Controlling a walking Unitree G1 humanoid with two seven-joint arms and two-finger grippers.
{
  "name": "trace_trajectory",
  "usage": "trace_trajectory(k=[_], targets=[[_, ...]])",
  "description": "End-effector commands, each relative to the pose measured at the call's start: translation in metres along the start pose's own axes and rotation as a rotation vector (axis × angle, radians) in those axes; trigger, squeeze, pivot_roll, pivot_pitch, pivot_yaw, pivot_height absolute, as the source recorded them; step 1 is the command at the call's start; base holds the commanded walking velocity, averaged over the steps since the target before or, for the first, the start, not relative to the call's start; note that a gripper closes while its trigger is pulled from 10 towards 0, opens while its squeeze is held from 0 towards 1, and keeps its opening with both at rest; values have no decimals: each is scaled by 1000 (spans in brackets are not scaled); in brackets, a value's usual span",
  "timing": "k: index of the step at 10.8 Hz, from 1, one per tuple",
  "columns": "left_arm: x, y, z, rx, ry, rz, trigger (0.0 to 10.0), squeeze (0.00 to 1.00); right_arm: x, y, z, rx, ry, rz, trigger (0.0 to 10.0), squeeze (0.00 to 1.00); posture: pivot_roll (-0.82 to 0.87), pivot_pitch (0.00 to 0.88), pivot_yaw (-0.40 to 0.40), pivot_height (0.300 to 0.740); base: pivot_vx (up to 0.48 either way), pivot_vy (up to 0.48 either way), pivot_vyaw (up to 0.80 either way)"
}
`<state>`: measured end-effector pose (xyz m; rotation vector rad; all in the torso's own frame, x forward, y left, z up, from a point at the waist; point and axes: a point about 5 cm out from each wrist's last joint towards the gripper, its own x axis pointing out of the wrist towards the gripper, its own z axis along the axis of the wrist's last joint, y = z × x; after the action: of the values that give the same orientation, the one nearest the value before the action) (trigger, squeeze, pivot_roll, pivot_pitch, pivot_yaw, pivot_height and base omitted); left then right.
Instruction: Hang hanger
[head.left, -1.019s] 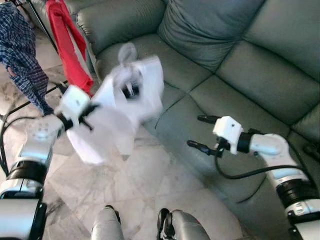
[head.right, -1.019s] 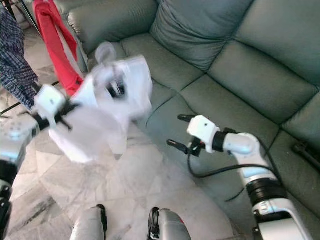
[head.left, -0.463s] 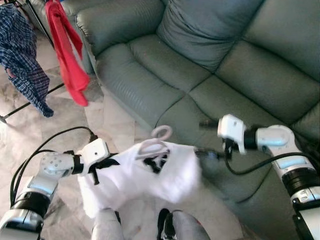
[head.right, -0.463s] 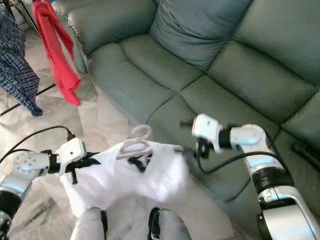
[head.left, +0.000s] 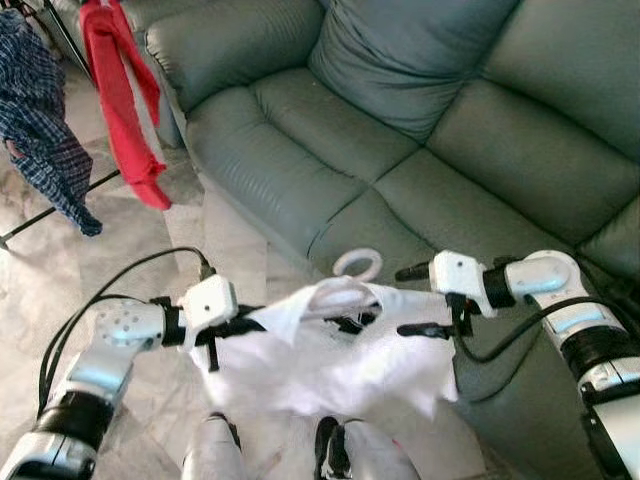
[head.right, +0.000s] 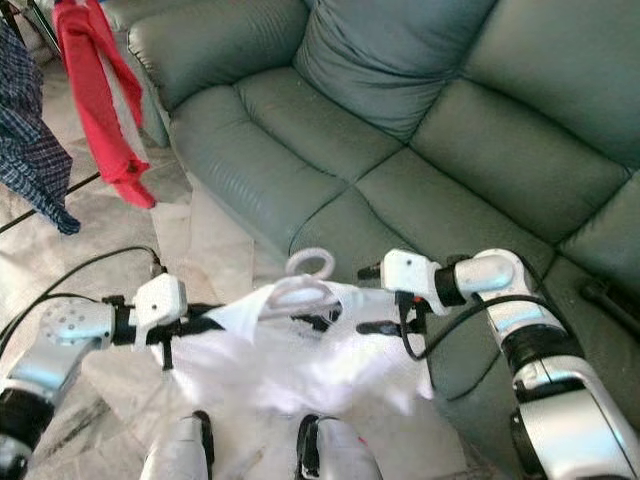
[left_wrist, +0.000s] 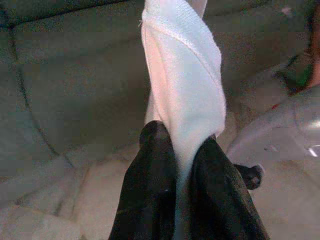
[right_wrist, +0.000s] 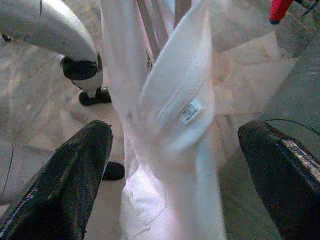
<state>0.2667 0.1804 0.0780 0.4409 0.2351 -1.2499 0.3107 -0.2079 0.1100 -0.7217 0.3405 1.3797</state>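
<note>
Fingers of the left gripper (left_wrist: 182, 165) are pressing together on a fold of the white garment (head.left: 330, 360), pinching the cloth between both black pads; in the left wrist view the fabric is rising straight out from between them. Right gripper (head.left: 412, 300) is sitting at the opposite edge of the same garment with its fingers (right_wrist: 75, 170) spread wide, the cloth hanging in the gap between them; whether either one is touching the fabric cannot be told. A small label on the cloth is showing in that gap.

White hanger (head.left: 345, 285) is sitting inside the garment, between the two sets of fingers, its hook (head.left: 357, 264) poking up out of the neck opening, nearer the right fingers than the left. The garment is stretching between the two grippers and sagging below them, over the robot's legs (head.left: 375, 455).

Beyond the fingers, a grey-green sofa (head.left: 400, 110) is running across the scene, its seat edge just past the right fingers. Well away past the left fingers, a red cloth (head.left: 125, 100) and a blue checked shirt (head.left: 40, 120) are hanging from a dark rack, whose leg (head.left: 55, 210) is resting on the pale marble floor (head.left: 60, 270). A black cable (head.left: 100, 300) is looping along the left arm; another is trailing under the right arm
</note>
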Motion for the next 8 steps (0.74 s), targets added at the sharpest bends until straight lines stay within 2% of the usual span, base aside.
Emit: trace_trajectory(k=[1, 2, 3, 4, 7, 8], targets=[[2, -1, 9, 21, -41, -16, 0, 0, -1, -2, 1, -42, 29, 8, 10000, 0, -4, 175, -92, 740, 0, 0, 0], [2, -2, 10, 18, -43, -21, 0, 0, 0, -2, 0, -61, 44, 18, 10000, 0, -4, 175, -92, 740, 0, 0, 0], [4, -6, 10, 14, -44, -42, 0, 0, 2, -1, -1, -76, 55, 27, 5333, 0, -3, 177, -91, 740, 0, 0, 0], [5, -7, 12, 14, -48, -45, 0, 0, 7, 1, -3, -104, 73, 32, 0, 0, -3, 176, -90, 740, 0, 0, 0], [7, -10, 16, 7, -57, -55, 0, 0, 28, 5, -3, -133, 90, 65, 0, 0, 22, 183, -99, 740, 0, 0, 0], [7, -12, 16, 0, -62, -55, 0, 0, 30, 3, -1, -134, 91, 58, 0, 0, 24, 183, -101, 740, 0, 0, 0]])
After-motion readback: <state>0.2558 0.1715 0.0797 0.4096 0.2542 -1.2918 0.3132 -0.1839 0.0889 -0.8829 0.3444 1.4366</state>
